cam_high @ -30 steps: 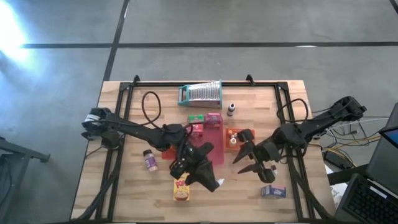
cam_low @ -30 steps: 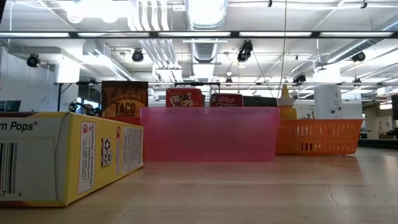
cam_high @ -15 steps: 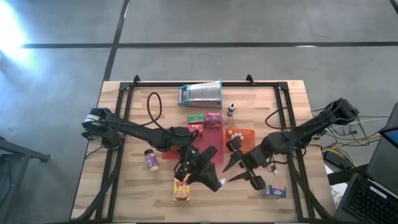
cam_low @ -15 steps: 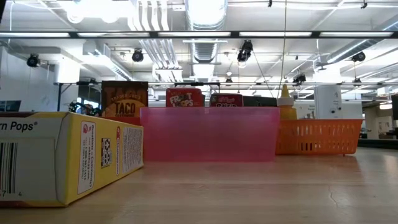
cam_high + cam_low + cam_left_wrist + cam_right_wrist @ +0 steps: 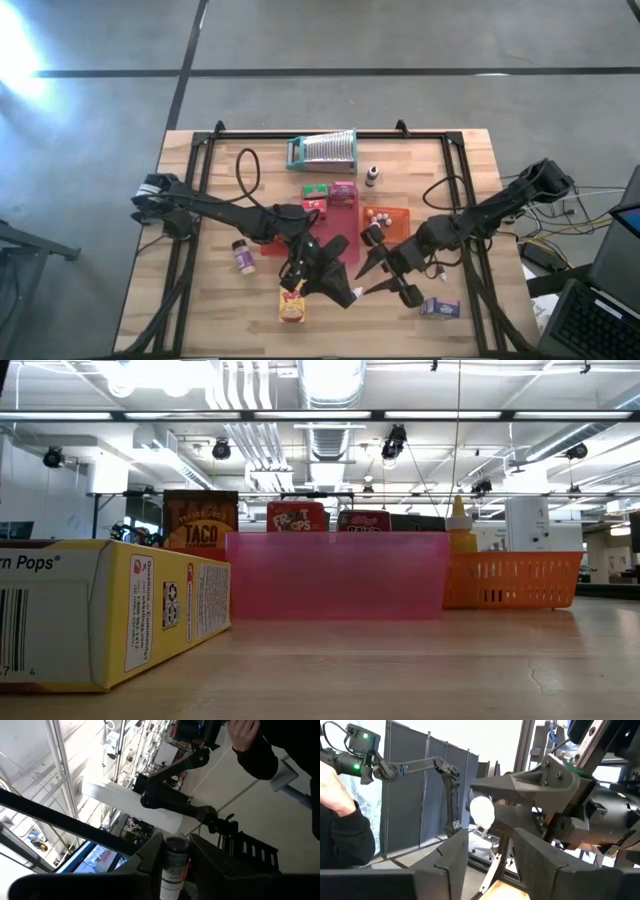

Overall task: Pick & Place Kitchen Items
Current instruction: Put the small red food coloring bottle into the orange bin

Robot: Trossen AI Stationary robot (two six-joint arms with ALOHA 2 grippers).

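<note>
Left gripper (image 5: 172, 851) tilted up, clamped on a small jar (image 5: 173, 865); right gripper (image 5: 490, 845) raised, part open and empty near its white cap (image 5: 482, 811).

From above you've got two trays on the desk (image 5: 460, 160): one red tray (image 5: 345, 225), one orange tray (image 5: 395, 213). Boxes, I count five: yellow box (image 5: 292, 305), green box (image 5: 316, 190), pink box (image 5: 343, 191), red box (image 5: 317, 206), blue-purple box (image 5: 439, 308). One spice jar (image 5: 241, 257), one tiny bottle (image 5: 371, 176), one ribbed metal piece (image 5: 322, 150).

Yellow box (image 5: 291, 308) lies flat at the near edge; blue-purple box (image 5: 440, 308) right; a jar (image 5: 241, 256), seemingly upright, left.
</note>
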